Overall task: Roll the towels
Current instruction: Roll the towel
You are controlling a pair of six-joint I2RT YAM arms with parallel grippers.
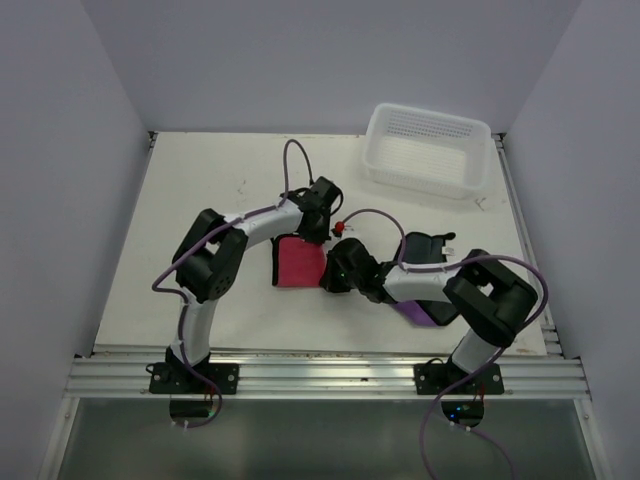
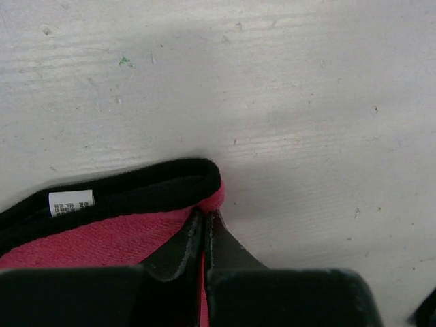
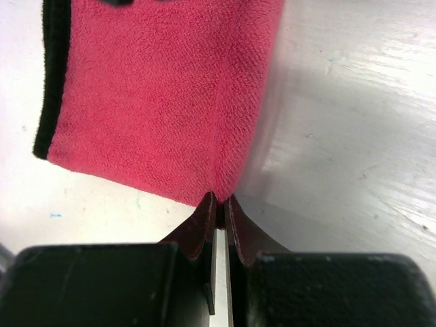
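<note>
A pink-red towel [image 1: 299,263] with a black border lies on the table between the two arms. My left gripper [image 1: 318,233] is at its far right corner. In the left wrist view that gripper [image 2: 206,213] is shut on the corner of the pink-red towel [image 2: 102,238], just beside the black hem and a white label [image 2: 70,203]. My right gripper [image 1: 335,276] is at the near right corner. In the right wrist view it [image 3: 219,199] pinches the edge of the pink-red towel [image 3: 157,95], which is slightly raised there. A purple towel [image 1: 414,313] shows partly under the right arm.
A white perforated basket [image 1: 427,150] stands at the back right of the table. A piece of black fabric [image 1: 425,247] lies just behind the right arm. The table [image 1: 220,190] is walled on the left, back and right.
</note>
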